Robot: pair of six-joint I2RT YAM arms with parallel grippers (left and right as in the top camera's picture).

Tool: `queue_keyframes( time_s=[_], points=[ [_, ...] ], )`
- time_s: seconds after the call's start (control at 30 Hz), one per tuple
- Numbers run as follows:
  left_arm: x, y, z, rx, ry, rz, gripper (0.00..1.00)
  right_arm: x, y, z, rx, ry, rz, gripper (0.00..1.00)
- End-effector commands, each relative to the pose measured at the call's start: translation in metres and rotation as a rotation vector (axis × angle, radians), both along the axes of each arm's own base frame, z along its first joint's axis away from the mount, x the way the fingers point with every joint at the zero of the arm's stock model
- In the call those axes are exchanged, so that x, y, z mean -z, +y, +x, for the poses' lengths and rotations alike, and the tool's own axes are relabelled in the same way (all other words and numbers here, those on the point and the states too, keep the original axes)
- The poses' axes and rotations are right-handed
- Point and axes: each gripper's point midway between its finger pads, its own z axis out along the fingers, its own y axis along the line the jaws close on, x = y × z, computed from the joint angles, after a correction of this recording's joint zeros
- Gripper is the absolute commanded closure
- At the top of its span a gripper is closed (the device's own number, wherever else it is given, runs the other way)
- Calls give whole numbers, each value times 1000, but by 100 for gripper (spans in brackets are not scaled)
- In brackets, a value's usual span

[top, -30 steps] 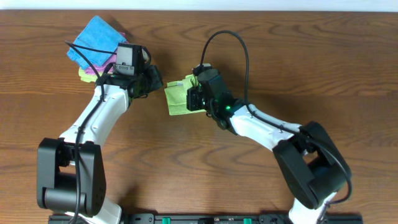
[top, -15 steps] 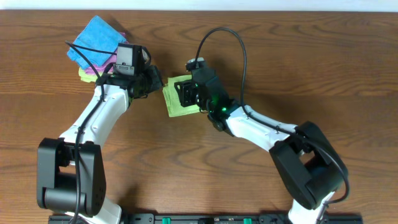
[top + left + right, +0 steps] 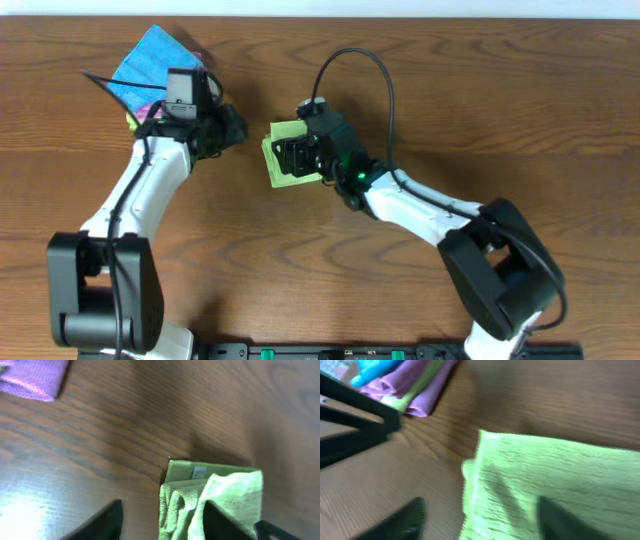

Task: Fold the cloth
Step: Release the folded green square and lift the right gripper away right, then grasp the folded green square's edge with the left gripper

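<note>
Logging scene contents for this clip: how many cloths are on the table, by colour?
lime-green cloth, lying alone: 1
blue cloth, topmost of those piled together: 1
purple cloth, under the blue one: 1
green cloth, layered with the purple: 1
Total: 4 that show; more layers may be hidden.
</note>
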Motion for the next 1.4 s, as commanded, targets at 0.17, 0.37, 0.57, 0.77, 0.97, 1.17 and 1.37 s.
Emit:
queue_keyframes(
  time_s=[0.17,0.37,0.57,0.77,0.97,1.17,1.37],
  points=[
    [-26,-10,-11,45,-9,-81,5,-49,-51,4,-5,-62,-110,1],
    [-29,-28,-22,107,28,-180,5,-62,-108,-31,-21,17,-274,1],
    [-28,-38,-28,138,53,-233,5,-77,-155,-68,14,86,-344,1],
    [-23,-45,-34,152,95,-280,5,-75,-187,-111,56,88,-389,1],
    [-11,-49,-46,131,157,-326,5,-66,-209,-158,138,82,-303,1],
    [7,-53,-65,113,236,-371,5,-60,-233,-195,251,81,-228,1],
    [21,-55,-79,99,286,-397,5,-64,-247,-214,312,50,-177,1]
  ],
)
